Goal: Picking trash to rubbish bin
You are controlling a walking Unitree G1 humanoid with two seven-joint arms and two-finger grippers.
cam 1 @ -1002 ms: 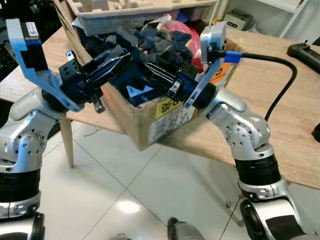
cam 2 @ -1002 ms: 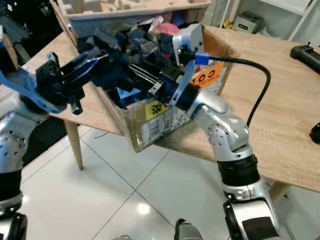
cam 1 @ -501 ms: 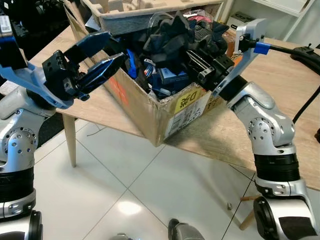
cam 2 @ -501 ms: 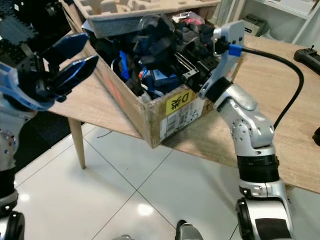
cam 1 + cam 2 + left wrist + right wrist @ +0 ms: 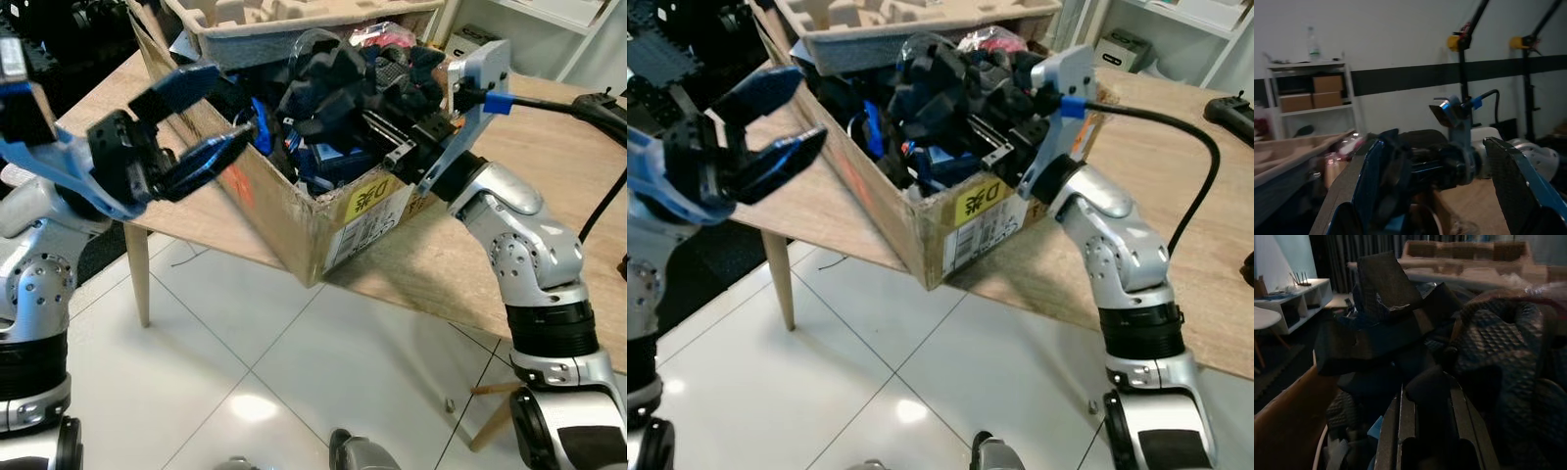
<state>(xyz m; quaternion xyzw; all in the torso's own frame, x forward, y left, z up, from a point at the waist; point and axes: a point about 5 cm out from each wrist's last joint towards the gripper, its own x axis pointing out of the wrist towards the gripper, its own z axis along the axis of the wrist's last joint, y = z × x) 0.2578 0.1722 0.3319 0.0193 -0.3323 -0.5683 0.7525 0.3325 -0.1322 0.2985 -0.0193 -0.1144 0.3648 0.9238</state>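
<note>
Brown cardboard makes up the box (image 5: 323,230) that sits at the edge of the pale wooden table (image 5: 549,255), crammed with dark foam pieces (image 5: 328,83), blue scraps and a red bag. A moulded pulp tray (image 5: 265,20) lies across its far side. The left pincer (image 5: 211,117) hovers just outside the box's left wall, its blue-black fingers (image 5: 1376,181) spread wide with nothing between them. The right pincer (image 5: 994,137) reaches into the box from the right side, buried among the foam; whether its fingers are parted or closed cannot be told. White tiled floor (image 5: 245,362) lies below.
</note>
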